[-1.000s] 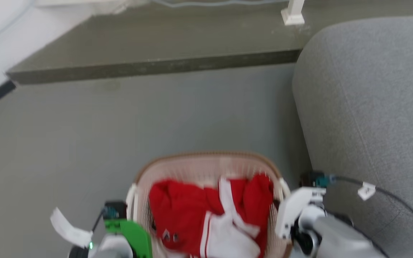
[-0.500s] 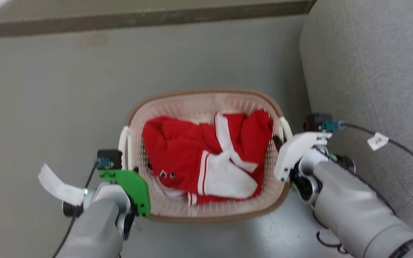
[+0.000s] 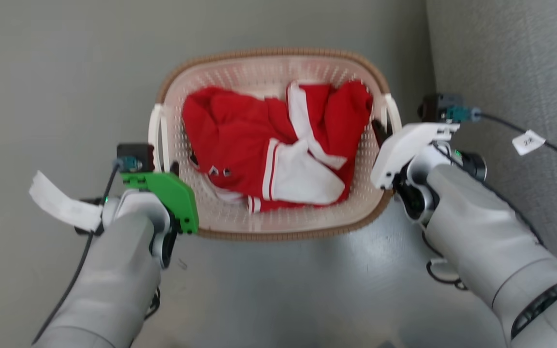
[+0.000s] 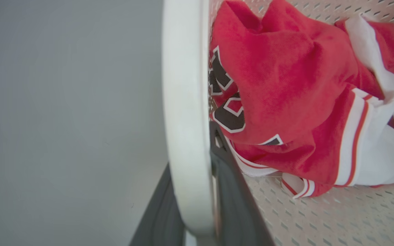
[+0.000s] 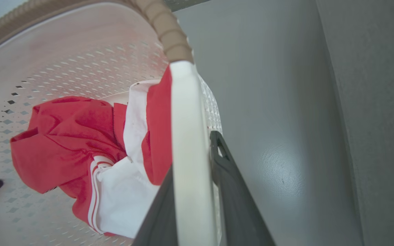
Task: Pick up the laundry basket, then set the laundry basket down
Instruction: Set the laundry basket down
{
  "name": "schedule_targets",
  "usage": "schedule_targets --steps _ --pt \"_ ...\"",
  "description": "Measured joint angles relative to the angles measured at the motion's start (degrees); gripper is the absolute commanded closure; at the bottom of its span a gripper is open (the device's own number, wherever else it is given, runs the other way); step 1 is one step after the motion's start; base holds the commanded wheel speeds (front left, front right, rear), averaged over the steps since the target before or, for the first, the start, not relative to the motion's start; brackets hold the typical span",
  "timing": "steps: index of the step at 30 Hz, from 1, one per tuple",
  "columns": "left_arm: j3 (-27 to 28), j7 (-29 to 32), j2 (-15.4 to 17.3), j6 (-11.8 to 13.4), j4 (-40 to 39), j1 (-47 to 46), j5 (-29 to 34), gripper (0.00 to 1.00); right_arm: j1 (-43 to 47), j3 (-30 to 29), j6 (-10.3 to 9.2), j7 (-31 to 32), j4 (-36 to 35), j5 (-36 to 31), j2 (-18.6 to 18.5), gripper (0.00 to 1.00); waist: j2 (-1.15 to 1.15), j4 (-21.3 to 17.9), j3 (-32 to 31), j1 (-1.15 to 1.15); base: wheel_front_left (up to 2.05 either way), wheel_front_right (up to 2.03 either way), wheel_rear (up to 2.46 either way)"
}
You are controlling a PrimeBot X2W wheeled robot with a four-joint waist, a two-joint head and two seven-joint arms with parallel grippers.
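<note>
Grips laundry basket [image 3: 278,231] between both claws: left gripper [image 4: 192,150] pinched narrow around one white handle [image 4: 183,85], right gripper [image 5: 193,153] likewise around the opposite handle [image 5: 186,112]. Cannot make out fingertips from the head view, behind green and white mounts. Cannot tell whether basket touches floor [image 3: 307,290]. Carries red-and-white garment [image 3: 269,145] in basket.

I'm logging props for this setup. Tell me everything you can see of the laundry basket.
The laundry basket is a small oval tub of cream-white plastic: perforated walls, brown woven-look rim, a white handle on each side. It stands upright above the grey floor; whether it touches the floor I cannot tell. A crumpled red and white garment lies in it. The left gripper and the right gripper each clamp one handle, a finger on either side.
</note>
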Motion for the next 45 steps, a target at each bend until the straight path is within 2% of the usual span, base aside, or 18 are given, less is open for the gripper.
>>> schedule_targets --steps 17,29,45 --pt "0.5 -1.3 0.1 0.7 -0.2 -8.6 1.7 1.0 -8.6 -0.8 0.43 -1.7 1.3 -0.9 -0.4 1.0 0.0 0.6 12.5 0.0 0.0 0.0 0.0" --pt "0.8 -3.2 0.2 1.0 0.0 -13.9 2.6 1.0 -14.2 -1.1 1.48 -3.3 2.2 -1.8 -0.8 1.0 0.0 0.9 21.0 0.0 0.0 0.0 0.0" --pt "0.7 -4.7 0.0 0.9 1.7 -15.4 2.9 1.0 -15.4 -0.6 2.94 -4.0 4.1 -1.9 -0.5 1.0 0.0 1.2 25.7 0.0 0.0 0.0 0.0"
